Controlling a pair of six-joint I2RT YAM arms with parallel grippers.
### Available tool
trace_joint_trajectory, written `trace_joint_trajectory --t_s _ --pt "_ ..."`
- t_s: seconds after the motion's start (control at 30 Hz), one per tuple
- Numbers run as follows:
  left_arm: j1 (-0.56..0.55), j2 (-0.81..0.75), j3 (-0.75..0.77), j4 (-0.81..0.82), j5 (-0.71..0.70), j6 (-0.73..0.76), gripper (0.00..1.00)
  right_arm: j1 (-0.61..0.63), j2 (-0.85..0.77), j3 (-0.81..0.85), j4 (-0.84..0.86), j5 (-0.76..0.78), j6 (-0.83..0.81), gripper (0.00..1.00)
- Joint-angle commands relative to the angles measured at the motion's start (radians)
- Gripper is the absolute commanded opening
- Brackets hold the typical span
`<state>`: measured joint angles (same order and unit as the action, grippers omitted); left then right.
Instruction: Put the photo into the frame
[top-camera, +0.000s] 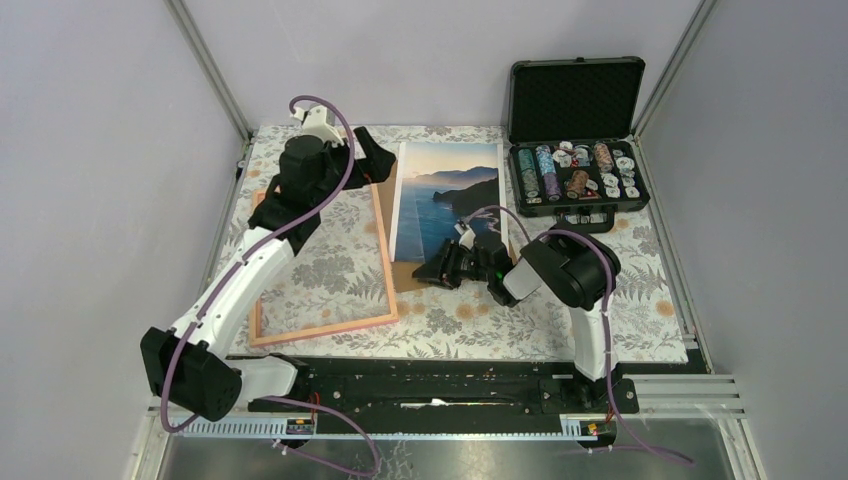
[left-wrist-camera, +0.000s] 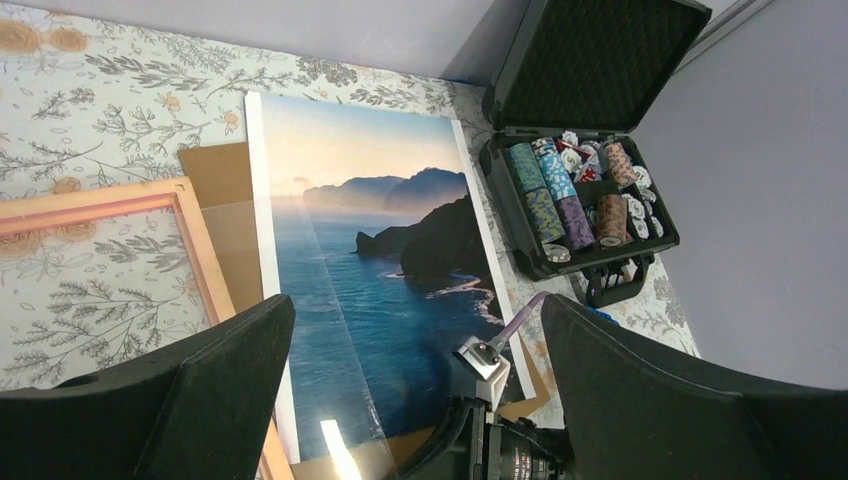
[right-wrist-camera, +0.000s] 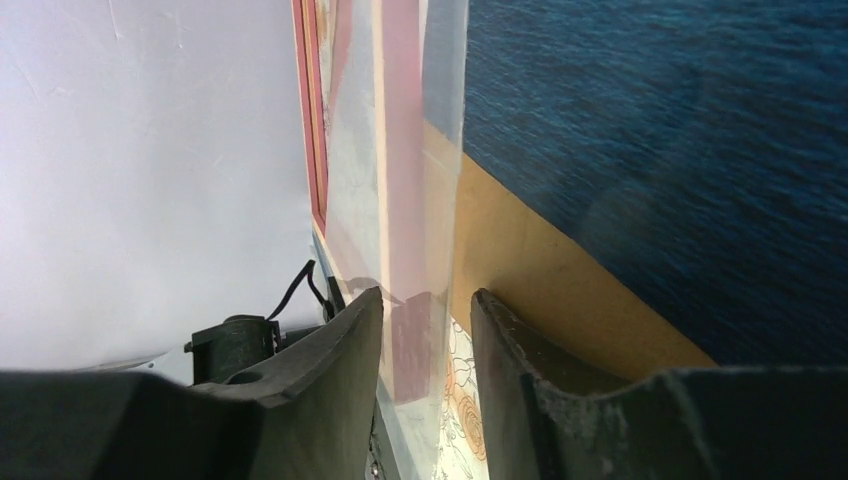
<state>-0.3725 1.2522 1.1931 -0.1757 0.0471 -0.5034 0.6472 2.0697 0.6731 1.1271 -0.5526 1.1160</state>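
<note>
currently the photo (top-camera: 450, 190), a large rectangular paper print of blue sea, dark cliffs and pale orange sky, lies face up and flat on a plain brown backing board (top-camera: 404, 274). it is just right of the frame (top-camera: 384, 250) and not inside it. the frame is a big thin pink/salmon rectangle lying flat on the floral tablecloth (top-camera: 620, 300), whose pattern shows through its middle. left gripper (top-camera: 378, 162) hangs over the frame's far right corner, jaws spread wide with nothing between them. right gripper (right-wrist-camera: 428, 300) sits low at the near end of the photo and board, its fingers (right-wrist-camera: 340, 350) a narrow gap apart. a thin clear glossy sheet (right-wrist-camera: 400, 200) runs along the photo's left side and its near edge sits in that gap; it doesn't look pinched, but i can't tell if it touches a finger. an open black hard case (top-camera: 575, 100) with rows of poker chips (top-camera: 575, 175) stands at the far right, close to the photo's right edge.
</note>
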Motion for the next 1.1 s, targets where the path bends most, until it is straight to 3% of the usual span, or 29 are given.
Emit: trace_joint_trajectory --t_s 0.0,0.27,0.43,0.63,0.8,0.87,1.07 --pt "0.005 -0.049 0.042 0.034 -0.006 0.024 0.99 0.009 -0.061 0.032 -0.067 0.03 -0.053 0.48" --pt "0.037 -0.056 0.039 0.031 -0.028 0.033 0.99 0.01 -0.122 0.157 -0.336 0.076 -0.211 0.59" --pt "0.05 -0.042 0.045 0.024 -0.039 0.044 0.99 -0.001 -0.044 0.293 -0.357 0.071 -0.233 0.62" --pt "0.05 -0.026 0.034 0.028 -0.11 0.089 0.99 -0.012 0.103 0.538 -0.372 0.032 -0.266 0.59" --pt "0.051 -0.02 0.042 0.008 -0.166 0.116 0.99 -0.012 0.215 0.679 -0.382 -0.015 -0.25 0.46" --pt "0.05 -0.019 0.041 0.009 -0.172 0.123 0.99 -0.014 0.225 0.672 -0.373 -0.017 -0.266 0.42" --pt "0.025 0.01 0.059 -0.032 -0.249 0.135 0.99 -0.014 0.219 0.609 -0.279 0.001 -0.236 0.14"
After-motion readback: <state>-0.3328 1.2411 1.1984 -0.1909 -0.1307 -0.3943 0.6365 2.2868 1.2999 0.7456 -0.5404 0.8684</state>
